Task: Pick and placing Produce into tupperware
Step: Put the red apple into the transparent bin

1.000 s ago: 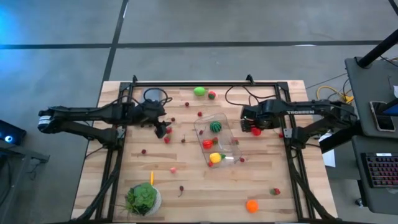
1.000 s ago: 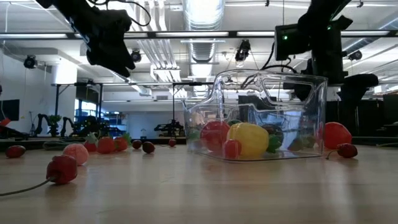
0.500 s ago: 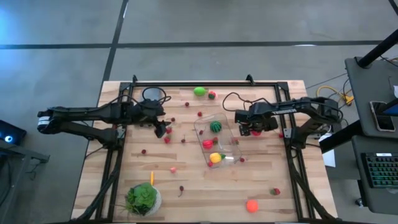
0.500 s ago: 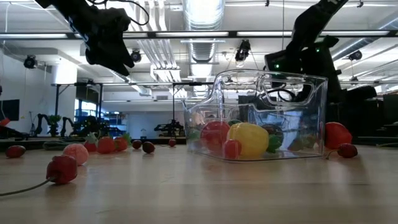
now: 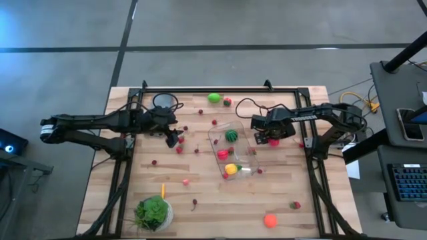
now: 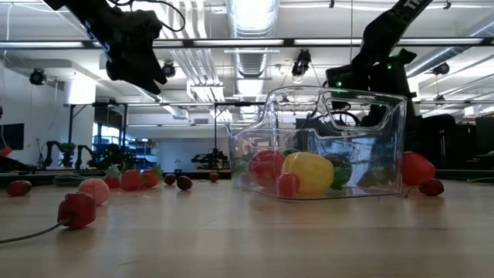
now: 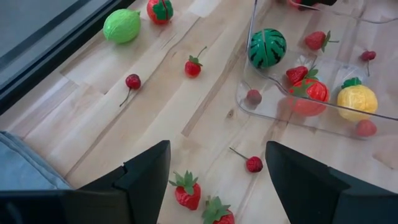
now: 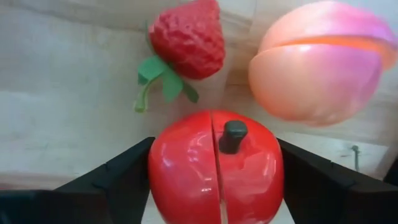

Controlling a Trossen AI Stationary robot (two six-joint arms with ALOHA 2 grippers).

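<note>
The clear tupperware point(image 5: 233, 150) stands on the table's middle and holds a striped melon point(image 5: 231, 135), a red piece and a yellow piece point(image 5: 231, 169). My right gripper point(image 5: 267, 139) is just right of the tub, shut on a red apple point(image 8: 216, 165). A strawberry point(image 8: 186, 37) and a pink-orange peach point(image 8: 320, 59) lie on the wood beyond it. My left gripper point(image 5: 173, 139) hangs open and empty over the table left of the tub, above two strawberries point(image 7: 186, 193). Small red berries lie scattered on the wood. My right gripper pinches the red apple by its two opposite sides point(image 8: 163, 168) between its two fingers. The fingers come from above, pointing down. The apple sits upright, its dark stem point(image 8: 234, 134) toward the wrist camera. Whether it rests on the table I cannot tell.
A leafy green head in a white bowl point(image 5: 153, 213) stands at the near left. An orange point(image 5: 270, 219) and a strawberry point(image 5: 294, 205) lie at the near right. A green lime point(image 5: 213, 98) and a red fruit lie at the far edge. A grey cloth point(image 7: 25, 168) lies near the left arm.
My right arm has raised its elbow, and its gripper has gone down and a little toward the table's left, toward the tub. The red apple stays at about the same spot beside the tub.
</note>
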